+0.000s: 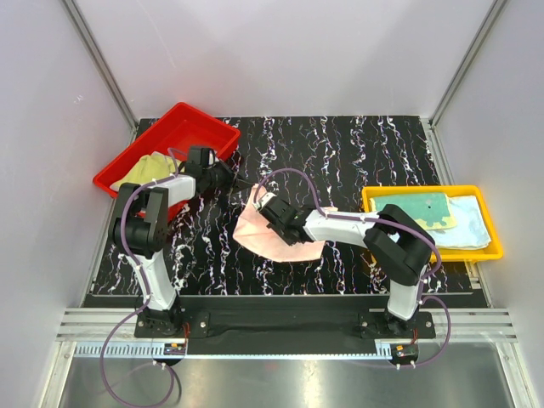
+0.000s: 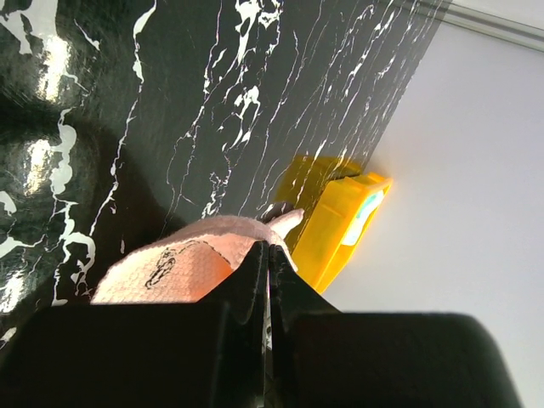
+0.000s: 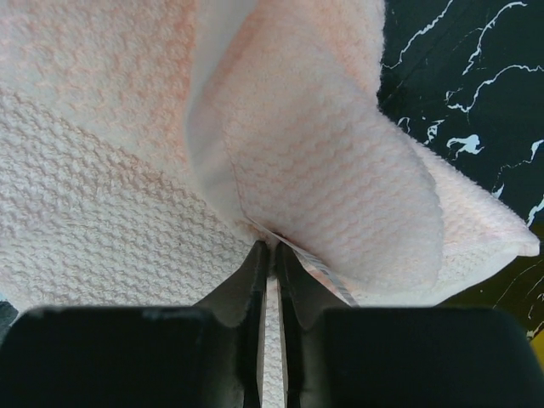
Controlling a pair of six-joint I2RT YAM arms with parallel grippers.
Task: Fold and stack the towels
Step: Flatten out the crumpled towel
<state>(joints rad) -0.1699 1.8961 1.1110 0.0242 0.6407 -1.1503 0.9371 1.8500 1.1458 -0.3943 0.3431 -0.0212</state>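
A pink towel [image 1: 276, 238] lies crumpled on the black marbled table, with its upper left corner lifted. My right gripper [image 1: 270, 211] is shut on a fold of it beside a small tag, and the towel fills the right wrist view [image 3: 110, 195]. My left gripper [image 1: 246, 184] is shut, its tips at the raised pink edge [image 2: 183, 263]. A yellow-green towel [image 1: 153, 167] lies in the red tray [image 1: 200, 119]. A teal green towel [image 1: 425, 208] lies on a pale blue one [image 1: 469, 225] in the yellow tray [image 1: 493, 251].
The red tray stands at the back left, close behind my left arm. The yellow tray stands at the right and also shows in the left wrist view [image 2: 340, 225]. White walls enclose the table on three sides.
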